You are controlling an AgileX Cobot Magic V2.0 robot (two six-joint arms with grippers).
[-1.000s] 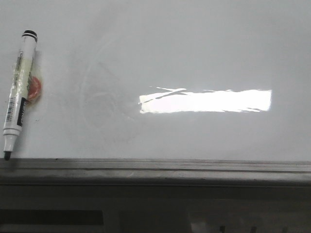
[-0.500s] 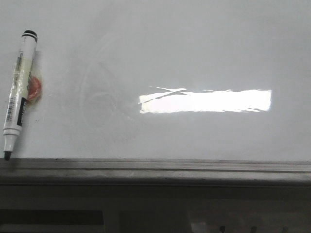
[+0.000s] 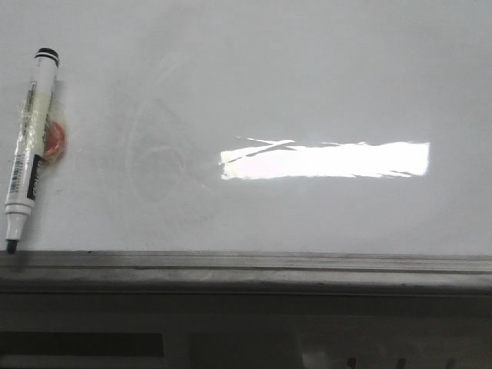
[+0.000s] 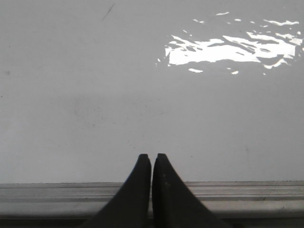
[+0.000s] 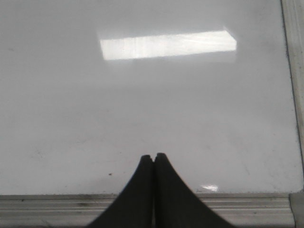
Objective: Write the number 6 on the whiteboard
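The whiteboard (image 3: 307, 77) fills the front view, glossy white with faint erased smears and a bright glare patch (image 3: 327, 160). No black number 6 shows on it. A white marker (image 3: 28, 146) with a black tip lies at the far left, tip toward the grey metal ledge (image 3: 246, 265), beside a small orange-red magnet (image 3: 54, 141). Neither gripper shows in the front view. My left gripper (image 4: 152, 156) is shut and empty over the ledge (image 4: 57, 194). My right gripper (image 5: 153, 155) is shut and empty, near the board's corner (image 5: 292, 190).
The board's side frame (image 5: 295, 71) runs along one edge in the right wrist view. A dark area with pale shapes (image 3: 231, 338) lies below the ledge in the front view.
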